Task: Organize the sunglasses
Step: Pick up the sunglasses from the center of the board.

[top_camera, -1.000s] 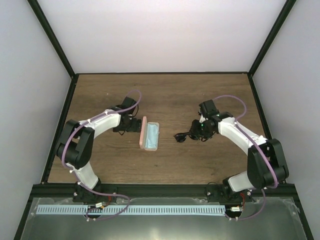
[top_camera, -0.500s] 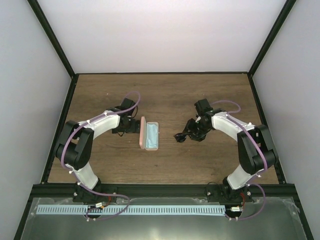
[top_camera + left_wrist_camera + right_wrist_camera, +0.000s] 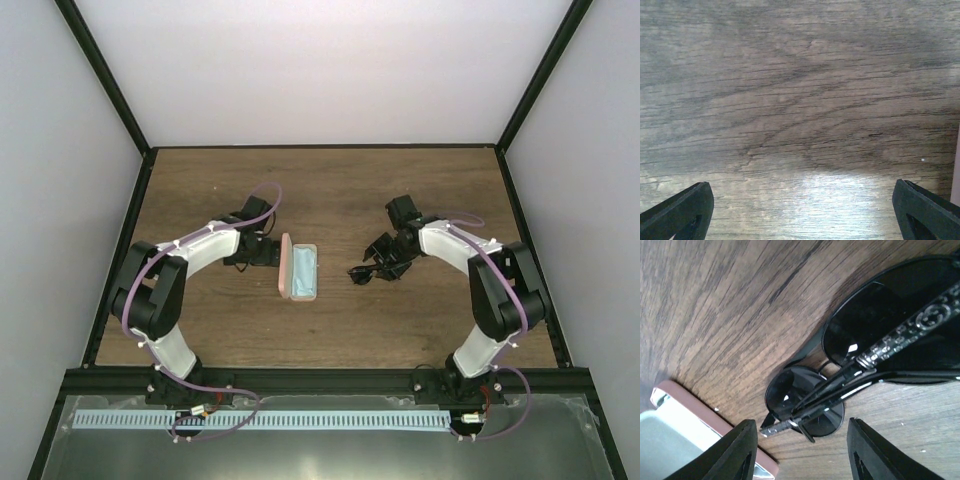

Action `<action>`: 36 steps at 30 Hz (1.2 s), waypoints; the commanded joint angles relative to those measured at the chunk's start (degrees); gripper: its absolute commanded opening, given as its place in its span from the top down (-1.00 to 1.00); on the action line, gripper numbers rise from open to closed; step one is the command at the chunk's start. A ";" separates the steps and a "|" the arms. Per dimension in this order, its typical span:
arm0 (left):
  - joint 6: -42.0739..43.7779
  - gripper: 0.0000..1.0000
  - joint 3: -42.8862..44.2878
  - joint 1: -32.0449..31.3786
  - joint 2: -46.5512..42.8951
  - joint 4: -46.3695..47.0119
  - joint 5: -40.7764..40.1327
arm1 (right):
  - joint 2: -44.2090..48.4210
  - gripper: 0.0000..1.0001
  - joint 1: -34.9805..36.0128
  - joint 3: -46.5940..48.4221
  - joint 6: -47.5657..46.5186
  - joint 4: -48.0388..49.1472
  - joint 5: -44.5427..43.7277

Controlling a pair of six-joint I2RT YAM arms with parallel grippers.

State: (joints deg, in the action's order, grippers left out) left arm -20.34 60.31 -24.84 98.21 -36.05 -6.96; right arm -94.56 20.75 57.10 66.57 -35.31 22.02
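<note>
The sunglasses (image 3: pixel 360 273) lie folded on the wood to the right of the case. The right wrist view shows them close up (image 3: pixel 860 360), with dark lenses and thin temple arms crossed over them. My right gripper (image 3: pixel 383 264) is open just right of them, low over the table, its fingers (image 3: pixel 742 455) apart with the nearer lens between them and not touching. The salmon-pink case (image 3: pixel 284 266) lies open, light blue inside; its corner also shows in the right wrist view (image 3: pixel 710 427). My left gripper (image 3: pixel 262 250) is open and empty beside the case's left edge, over bare wood (image 3: pixel 800 125).
The wooden table (image 3: pixel 330 190) is framed by black posts and white walls. A sliver of the pink case (image 3: pixel 956 170) shows at the right edge of the left wrist view. Both arm bases stand at the near edge.
My right arm has swung its wrist a little left, turning toward the sunglasses. The sunglasses, the case and the left arm have not moved.
</note>
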 commanded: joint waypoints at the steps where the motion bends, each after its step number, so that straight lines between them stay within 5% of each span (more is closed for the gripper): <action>1: 2.41 -1.00 1.68 0.05 -0.05 0.37 -0.62 | -2.86 0.01 0.44 3.63 4.54 -0.09 -1.62; 13: 4.43 -1.00 4.12 1.92 1.18 -0.56 3.33 | -8.82 0.21 0.47 6.88 2.92 -1.55 -3.61; 28: 4.25 -1.00 2.88 4.04 0.50 0.28 4.93 | -9.76 0.83 3.70 10.08 -6.70 -6.78 -9.80; 36: 4.21 -1.00 2.54 4.04 0.24 0.37 3.65 | -9.66 0.91 7.88 13.31 -12.56 -10.46 -15.15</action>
State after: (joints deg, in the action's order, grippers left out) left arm -16.45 63.31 -20.93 98.59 -36.40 -2.52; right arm -103.70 26.59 66.96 57.84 -42.26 11.57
